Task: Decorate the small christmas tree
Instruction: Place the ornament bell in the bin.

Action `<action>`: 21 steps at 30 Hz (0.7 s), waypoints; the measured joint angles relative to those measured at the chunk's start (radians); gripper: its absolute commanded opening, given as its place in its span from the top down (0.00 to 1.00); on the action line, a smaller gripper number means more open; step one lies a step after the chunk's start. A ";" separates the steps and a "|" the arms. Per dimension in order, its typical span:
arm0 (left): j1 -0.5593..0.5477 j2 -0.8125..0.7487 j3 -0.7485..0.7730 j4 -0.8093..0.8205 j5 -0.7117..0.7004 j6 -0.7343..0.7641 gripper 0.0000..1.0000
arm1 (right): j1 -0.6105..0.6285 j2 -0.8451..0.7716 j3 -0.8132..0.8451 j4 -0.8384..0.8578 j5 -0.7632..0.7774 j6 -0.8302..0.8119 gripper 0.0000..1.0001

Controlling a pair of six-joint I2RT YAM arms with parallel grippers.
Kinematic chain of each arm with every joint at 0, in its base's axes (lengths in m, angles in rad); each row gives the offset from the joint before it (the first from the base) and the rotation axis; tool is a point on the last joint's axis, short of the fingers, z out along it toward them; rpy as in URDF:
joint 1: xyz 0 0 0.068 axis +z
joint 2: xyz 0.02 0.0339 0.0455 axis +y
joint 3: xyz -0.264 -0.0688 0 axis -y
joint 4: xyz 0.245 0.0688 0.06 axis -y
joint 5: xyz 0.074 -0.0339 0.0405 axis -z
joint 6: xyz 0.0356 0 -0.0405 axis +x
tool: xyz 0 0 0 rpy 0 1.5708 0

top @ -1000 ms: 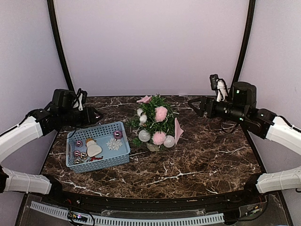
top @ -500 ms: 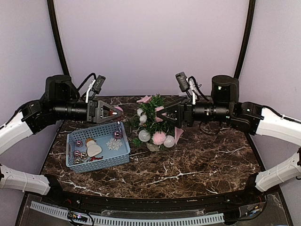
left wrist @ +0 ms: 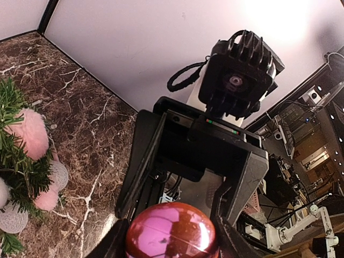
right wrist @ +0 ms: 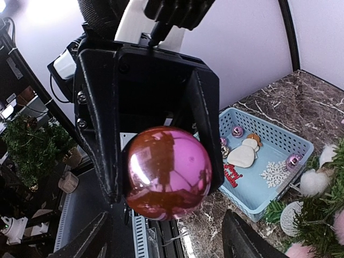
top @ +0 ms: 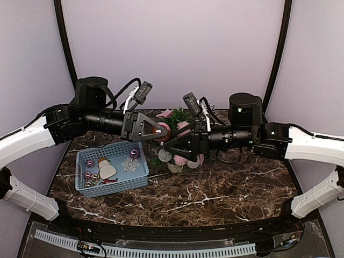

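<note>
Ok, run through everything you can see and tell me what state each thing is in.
left end effector: shut on the pink bauble, held out in mid-air.
pink bauble: gripped, off the table.
right end effector: open, facing the bauble, not gripping it.
small christmas tree: upright, already wearing pom-poms and silver balls.
blue basket: open-topped, holding a few ornaments.

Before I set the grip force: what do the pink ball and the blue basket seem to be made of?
The pink ball: likely thin plastic or glass with a glossy metallic coat; it mirrors the room sharply. The blue basket: probably moulded plastic, matte, judging by its uniform colour and perforated walls.
</note>
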 measured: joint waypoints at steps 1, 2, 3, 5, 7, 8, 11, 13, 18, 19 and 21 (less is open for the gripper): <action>-0.002 0.003 0.000 0.005 0.002 -0.001 0.60 | 0.001 0.003 0.000 0.004 -0.006 0.000 0.35; -0.002 0.006 0.000 0.010 0.002 -0.002 0.60 | 0.003 0.005 0.000 0.006 -0.011 0.002 0.36; -0.002 0.007 0.000 0.012 0.002 -0.004 0.60 | 0.006 0.006 0.000 0.007 -0.014 0.002 0.38; -0.002 0.006 0.000 0.018 -0.003 -0.007 0.59 | 0.010 0.006 0.000 0.008 -0.013 0.000 0.40; -0.002 0.005 0.000 0.024 -0.024 -0.015 0.59 | 0.013 0.003 -0.002 0.011 0.008 0.002 0.38; -0.002 0.004 0.000 0.026 -0.038 -0.019 0.59 | 0.014 -0.002 -0.009 0.015 0.032 0.003 0.35; -0.003 0.003 0.011 0.020 -0.098 -0.027 0.59 | 0.015 -0.044 -0.042 0.015 0.155 0.019 0.34; -0.003 0.008 0.037 0.011 -0.133 -0.030 0.59 | 0.008 -0.082 -0.060 0.006 0.246 0.028 0.34; -0.003 0.071 0.174 0.003 -0.200 -0.019 0.59 | -0.063 -0.182 -0.072 -0.028 0.446 0.071 0.34; -0.003 0.092 0.205 0.003 -0.208 -0.014 0.59 | -0.090 -0.202 -0.082 -0.028 0.474 0.079 0.34; -0.003 0.138 0.264 -0.002 -0.214 0.000 0.59 | -0.152 -0.236 -0.107 -0.032 0.516 0.095 0.34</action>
